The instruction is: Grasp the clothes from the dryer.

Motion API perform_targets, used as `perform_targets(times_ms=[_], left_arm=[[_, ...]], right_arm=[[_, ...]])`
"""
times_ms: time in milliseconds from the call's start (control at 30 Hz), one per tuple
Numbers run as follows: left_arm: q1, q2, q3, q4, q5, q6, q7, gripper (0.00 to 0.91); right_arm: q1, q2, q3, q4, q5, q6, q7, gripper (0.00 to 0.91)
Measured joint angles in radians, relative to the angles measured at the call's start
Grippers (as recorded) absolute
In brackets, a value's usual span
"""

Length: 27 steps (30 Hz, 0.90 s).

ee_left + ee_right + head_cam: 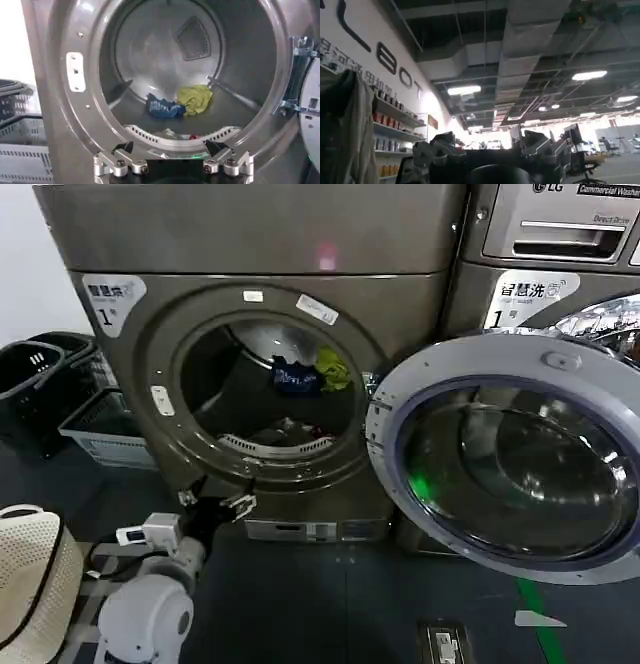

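Large bronze-grey metal front-loading dryer (pixel 250 244) w/ white "1" label, round porthole wide open; grey-rimmed glass door (pixel 510 454) swung out to the right side, hinged at the porthole edge. Inside the steel drum, toward the back: small soft clothes (pixel 179 102) – crumpled dark blue piece touching a yellow-green piece beside it, both lying on the drum floor. More bits, white and reddish, low at the front lip behind the perforated rim; too small to tell apart.

Left gripper (pixel 214 506) held just outside & below the porthole, pointed into the drum, fingers (pixel 116 165) spread wide apart, nothing held, well short of the clothes.

Right gripper (pixel 487 157) aimed up at ceiling and shelves, away from dryer; fingers apart, empty.

Dark plastic baskets (pixel 45 379) on floor left of dryer.
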Motion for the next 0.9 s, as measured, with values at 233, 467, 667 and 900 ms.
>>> perform_targets(times_ms=[233, 467, 667, 900], left_arm=[[0.001, -0.001, -0.001, -0.001, 0.000, 0.000, 0.000, 0.907], [0.005, -0.002, -0.002, -0.002, 0.003, 0.000, 0.002, 0.907], [0.002, -0.003, -0.002, -0.001, 0.008, 0.000, 0.005, 0.907], [0.001, -0.005, -0.003, 0.002, 0.010, 0.000, 0.007, 0.907]], right_arm=[[0.002, 0.001, -0.001, -0.001, 0.000, 0.000, 0.000, 0.907], [-0.002, 0.001, 0.001, -0.007, -0.001, 0.003, -0.001, 0.907], [0.002, 0.000, -0.001, -0.008, -0.001, 0.003, -0.001, 0.907], [0.005, 0.003, -0.004, -0.008, -0.002, 0.003, -0.001, 0.907]])
